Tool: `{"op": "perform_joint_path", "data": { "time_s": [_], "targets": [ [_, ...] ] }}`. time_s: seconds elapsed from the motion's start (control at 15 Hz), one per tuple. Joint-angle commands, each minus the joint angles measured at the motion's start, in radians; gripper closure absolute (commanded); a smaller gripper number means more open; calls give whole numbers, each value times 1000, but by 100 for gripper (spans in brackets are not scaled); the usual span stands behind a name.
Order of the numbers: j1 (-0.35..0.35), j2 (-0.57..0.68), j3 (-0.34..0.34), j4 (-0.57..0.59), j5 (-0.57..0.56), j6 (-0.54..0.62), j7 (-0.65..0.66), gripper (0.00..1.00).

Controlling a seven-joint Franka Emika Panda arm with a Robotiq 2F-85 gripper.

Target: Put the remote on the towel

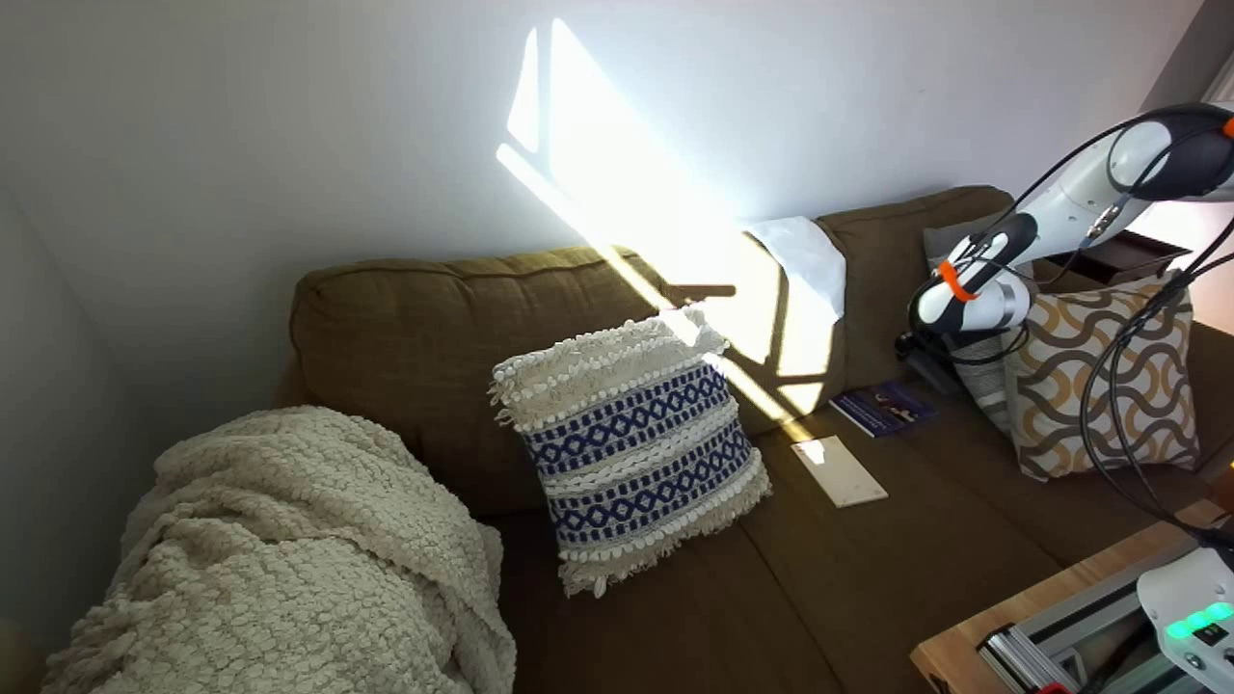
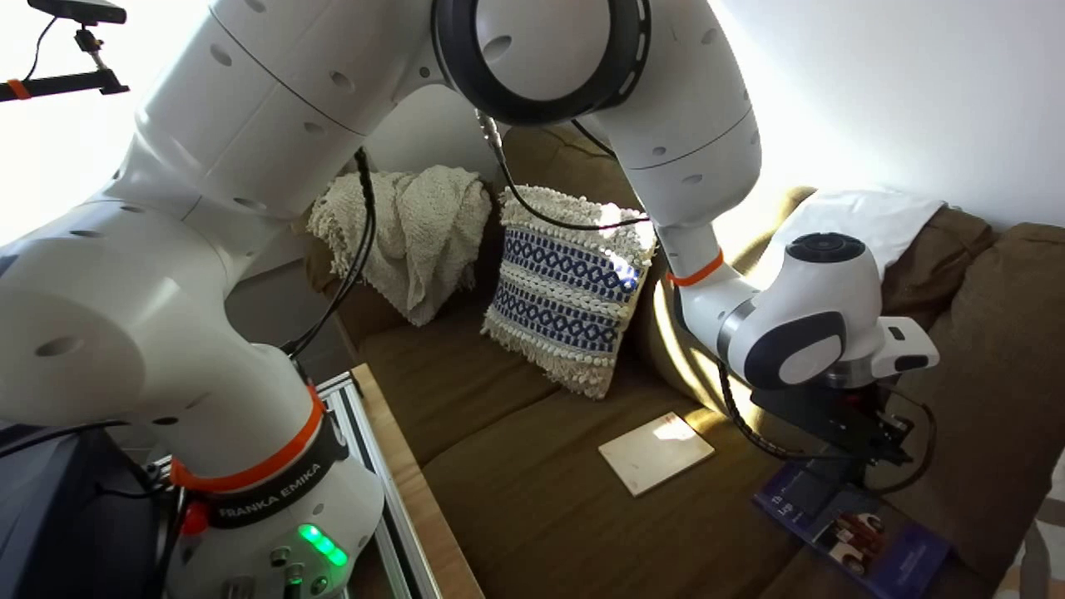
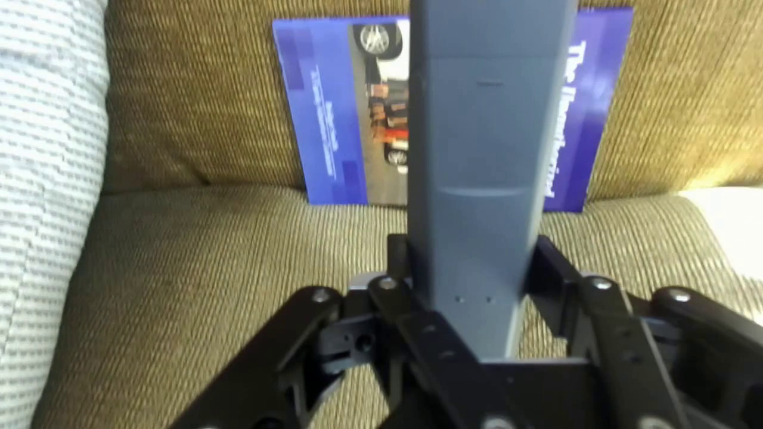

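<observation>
The remote is a slim dark grey bar held lengthwise in my gripper in the wrist view. Both fingers press on its sides. In an exterior view my gripper hangs over the right part of the sofa, with the dark remote extending below it. It also shows in an exterior view as a black gripper, above a book; the remote is hard to make out there. The towel is a white cloth draped over the sofa back, partly in bright sun. It also shows behind the arm as a white towel.
A purple book lies on the seat below the gripper. A pale flat board lies beside it. A white-and-navy fringed pillow, a cream blanket, a striped pillow and a wavy-patterned pillow surround the seat.
</observation>
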Motion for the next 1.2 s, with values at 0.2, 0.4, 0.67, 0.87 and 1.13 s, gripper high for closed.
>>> {"op": "perform_joint_path", "data": {
  "time_s": [0.2, 0.4, 0.67, 0.87, 1.13],
  "targets": [
    [-122, -115, 207, 41, -37, -25, -109, 74],
    [-126, -154, 264, 87, -28, -64, -132, 74],
    [-103, -171, 301, 189, -7, -152, -162, 74],
    [-75, -178, 283, 188, 7, -139, -150, 49],
    [-73, -176, 285, 204, 8, -148, -156, 49]
  ]
}}
